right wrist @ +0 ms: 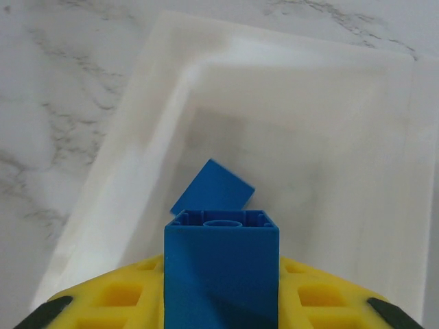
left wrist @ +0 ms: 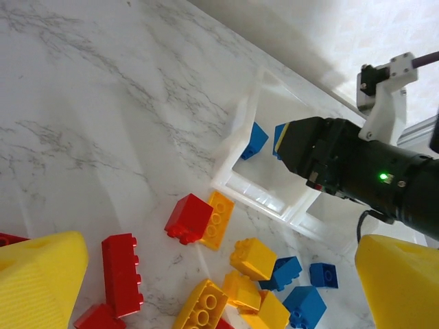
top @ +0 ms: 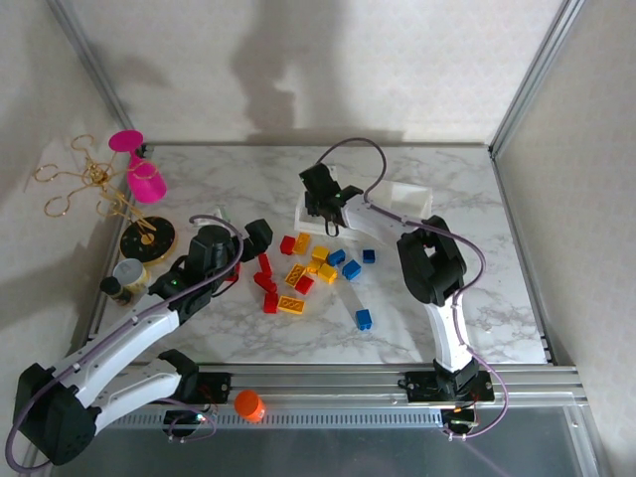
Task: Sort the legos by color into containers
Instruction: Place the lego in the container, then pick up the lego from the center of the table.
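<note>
Blue brick (right wrist: pixel 221 257) pinched in right tool (right wrist: pixel 221 301), over tray (right wrist: pixel 130 137) compartment; left tool (left wrist: pixel 219 281) wide open, empty.

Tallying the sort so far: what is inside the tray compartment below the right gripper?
One blue brick lies tilted in the compartment. The right gripper holds a second blue brick above it, covering the near floor.

White marble table (top: pixel 477 298), loose red, yellow, blue legos (top: pixel 296 275), containers (top: pixel 412 196) at the back

Overhead view faces down; both close wrist views share the tray (left wrist: pixel 236 151) (right wrist: pixel 137 137).
</note>
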